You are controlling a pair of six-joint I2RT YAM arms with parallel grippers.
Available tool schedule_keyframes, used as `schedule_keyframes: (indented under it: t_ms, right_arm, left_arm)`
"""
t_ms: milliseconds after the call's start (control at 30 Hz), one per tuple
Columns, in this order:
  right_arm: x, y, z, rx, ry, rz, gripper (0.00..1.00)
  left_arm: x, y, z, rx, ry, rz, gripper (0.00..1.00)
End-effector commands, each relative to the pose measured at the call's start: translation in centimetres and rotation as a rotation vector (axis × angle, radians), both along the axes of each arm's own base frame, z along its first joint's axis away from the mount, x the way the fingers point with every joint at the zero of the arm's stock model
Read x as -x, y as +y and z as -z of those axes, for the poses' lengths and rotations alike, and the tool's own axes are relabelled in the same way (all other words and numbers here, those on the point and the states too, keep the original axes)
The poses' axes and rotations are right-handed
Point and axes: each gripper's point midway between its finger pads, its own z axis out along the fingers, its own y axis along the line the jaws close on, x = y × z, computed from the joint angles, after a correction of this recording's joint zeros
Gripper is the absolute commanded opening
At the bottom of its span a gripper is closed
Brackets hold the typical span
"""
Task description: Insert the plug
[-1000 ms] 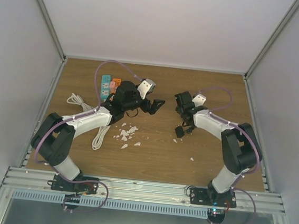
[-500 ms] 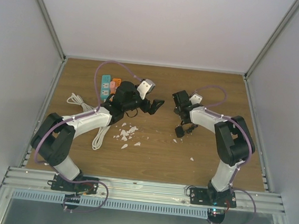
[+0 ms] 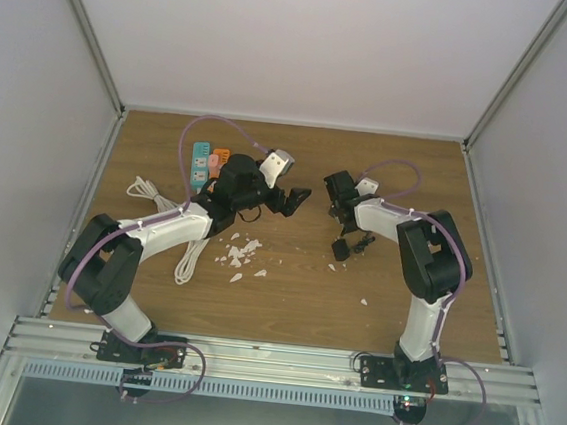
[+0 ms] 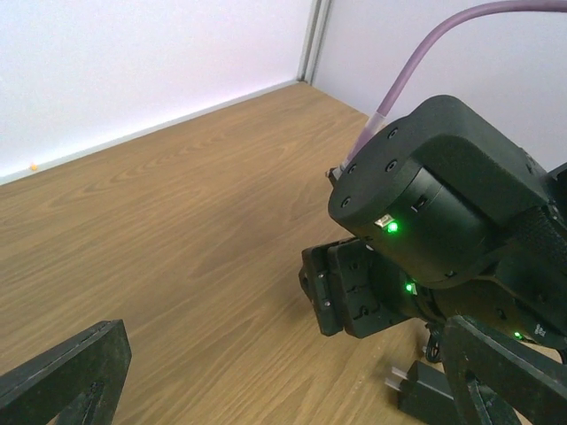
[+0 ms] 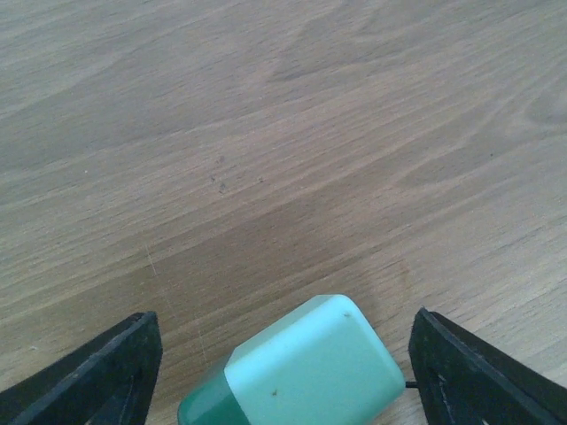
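Note:
A black plug [image 3: 341,248] with two metal prongs lies on the wooden table; it also shows at the lower right of the left wrist view [image 4: 434,394]. A multicoloured power strip [image 3: 204,165] lies at the far left with its white cord [image 3: 192,249]. My right gripper [image 3: 336,206] is open, low over the table just beyond the black plug. In the right wrist view a mint-green block [image 5: 310,367] lies between its spread fingers, and the gripper [image 5: 288,376] does not touch it. My left gripper [image 3: 295,202] is open and empty, facing the right gripper [image 4: 283,394].
White scraps [image 3: 239,254] are scattered on the table near the left arm, with a few more [image 3: 363,303] at the right. Grey walls enclose the table on three sides. The right arm's black wrist [image 4: 443,221] fills the right of the left wrist view.
The right arm has folded in, its elbow swinging left, and its gripper has shifted slightly left and away. The left arm and the black plug have not moved.

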Motion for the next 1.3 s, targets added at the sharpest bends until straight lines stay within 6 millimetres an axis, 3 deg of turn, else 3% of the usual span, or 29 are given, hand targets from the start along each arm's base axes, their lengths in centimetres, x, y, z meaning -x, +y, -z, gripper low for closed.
schedule_keyframes:
  t_ms: [0, 133, 233, 300, 367, 500, 633, 700, 833, 967, 1100, 1267]
  right_arm:
    - [-0.7, -0.1, 0.1, 0.000, -0.009, 0.009, 0.76]
    - [-0.9, 0.0, 0.6, 0.002, 0.000, 0.005, 0.70]
    - [-1.0, 0.1, 1.0, 0.004, 0.008, 0.002, 0.57]
    - [-1.1, 0.2, 1.1, 0.002, 0.010, -0.003, 0.41]
    - [-1.1, 0.4, 1.2, -0.007, 0.013, -0.016, 0.31]
    - [-1.2, 0.8, 1.3, -0.020, 0.013, -0.039, 0.29]
    - [-1.5, 1.7, 1.4, -0.034, 0.017, -0.091, 0.02]
    - [-1.7, 2.4, 1.3, -0.045, 0.014, -0.131, 0.00]
    - [-1.9, 4.8, 0.9, -0.041, -0.002, -0.231, 0.00]
    - [-1.9, 8.9, -0.4, 0.001, -0.042, -0.376, 0.00]
    - [-0.9, 14.1, -1.4, 0.031, -0.087, -0.555, 0.01]
    - [0.6, 19.0, -1.5, 0.006, -0.105, -0.758, 0.00]
  left_arm:
    - [-0.7, -0.5, -0.6, 0.006, -0.069, -0.007, 0.99]
    - [-1.4, -0.9, 0.4, -0.003, -0.049, -0.005, 0.99]
    - [-1.5, -1.1, 0.5, -0.003, -0.047, 0.000, 0.99]
    - [-1.5, -0.9, 0.5, -0.005, -0.049, -0.005, 0.99]
    - [-1.4, -0.8, 0.4, -0.007, -0.055, -0.007, 0.99]
    - [-1.4, -0.7, 0.3, -0.007, -0.060, -0.011, 0.99]
    - [-1.5, -0.8, 0.4, -0.008, -0.056, -0.012, 0.99]
    - [-1.6, -0.8, 0.5, -0.011, -0.056, -0.016, 0.99]
    - [-2.0, -0.1, 0.6, -0.033, -0.062, -0.054, 0.99]
    - [-2.6, 1.4, 0.7, -0.047, -0.062, -0.107, 0.99]
    - [-3.4, 4.3, 0.4, 0.009, -0.041, -0.176, 0.99]
    - [-4.4, 8.5, 0.3, 0.035, -0.035, -0.329, 0.99]
